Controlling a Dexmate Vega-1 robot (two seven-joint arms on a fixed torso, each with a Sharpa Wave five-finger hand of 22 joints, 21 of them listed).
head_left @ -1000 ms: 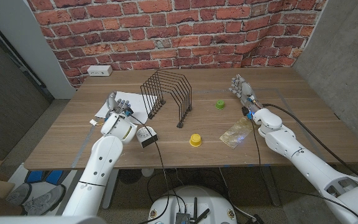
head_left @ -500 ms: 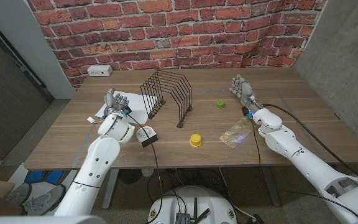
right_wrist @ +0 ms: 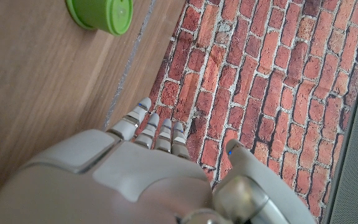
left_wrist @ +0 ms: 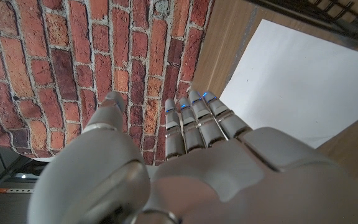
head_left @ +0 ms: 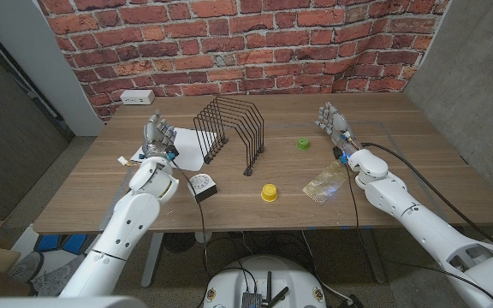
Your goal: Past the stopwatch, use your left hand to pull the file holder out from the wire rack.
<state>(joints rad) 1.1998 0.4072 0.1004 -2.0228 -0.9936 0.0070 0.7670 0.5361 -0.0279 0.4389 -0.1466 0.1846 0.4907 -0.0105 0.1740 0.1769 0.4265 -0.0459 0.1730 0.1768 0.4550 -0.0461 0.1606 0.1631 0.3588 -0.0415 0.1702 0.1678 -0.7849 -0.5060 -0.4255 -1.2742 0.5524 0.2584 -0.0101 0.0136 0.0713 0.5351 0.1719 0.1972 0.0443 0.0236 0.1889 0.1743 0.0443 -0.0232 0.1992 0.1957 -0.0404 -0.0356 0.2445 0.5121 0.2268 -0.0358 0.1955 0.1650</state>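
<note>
The black wire rack (head_left: 231, 130) stands upright at the table's middle back. A white flat file holder (head_left: 185, 151) lies on the wood with its far corner against the rack's left foot; it also shows as a white sheet (left_wrist: 291, 74) below the rack's wires (left_wrist: 319, 11). My left hand (head_left: 155, 137) hovers over the sheet's left edge, fingers spread and raised, holding nothing. The white dial on a black base right of my left forearm is the stopwatch. My right hand (head_left: 332, 121) stands open right of the rack.
A green cap (head_left: 302, 144) sits right of the rack and shows again as a green cap (right_wrist: 102, 14). A yellow cap (head_left: 269, 192) and a crinkled clear bag (head_left: 325, 183) lie nearer the front. A white power strip (head_left: 137, 97) sits by the brick wall.
My left hand has moved away from me and slightly left, toward the sheet's far-left edge, with its fingers spreading. The right arm and the objects have not moved.
</note>
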